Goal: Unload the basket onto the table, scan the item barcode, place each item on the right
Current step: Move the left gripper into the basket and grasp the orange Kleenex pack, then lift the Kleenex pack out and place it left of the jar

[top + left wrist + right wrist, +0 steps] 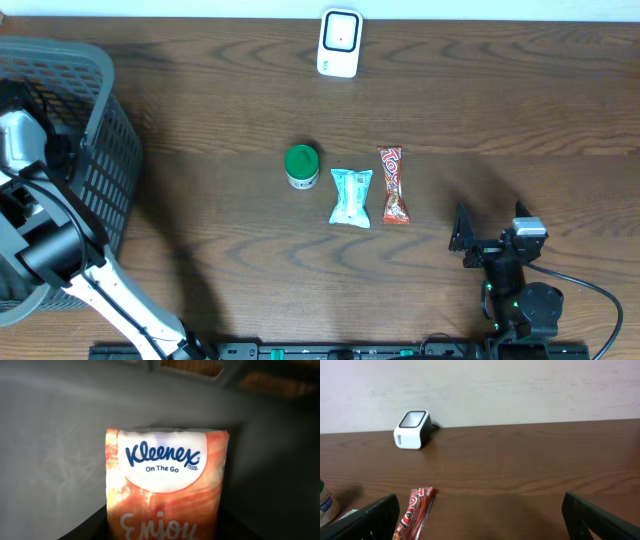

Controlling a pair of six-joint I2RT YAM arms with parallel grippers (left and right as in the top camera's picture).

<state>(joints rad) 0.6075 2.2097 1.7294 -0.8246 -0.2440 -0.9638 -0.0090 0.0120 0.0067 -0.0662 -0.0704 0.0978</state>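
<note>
A grey basket (108, 170) stands at the left end of the desk (520, 110), and the left arm (110, 295) reaches down into it. Inside, the left wrist view shows an orange tissue pack (165, 480) (Kleenex, "On The Go" printed on its white label) lying on the basket's grey floor. The pack sits between the dark fingers of the left claw (162, 529). The fingers flank its lower end, but I cannot tell whether they press on it or stand just clear. The white scanner (339, 42) rests at the far edge of the desk, about midway along, well apart from the basket. In the middle of the desk three things lie in a row. A green-lidded jar (302, 166) is on the left, a teal packet (351, 196) is next, and a red-brown candy bar (394, 185) is just beside the packet on the right. The right claw (485, 520) hovers at the near right, to the right of the candy bar, its fingers spread wide with nothing between them.
</note>
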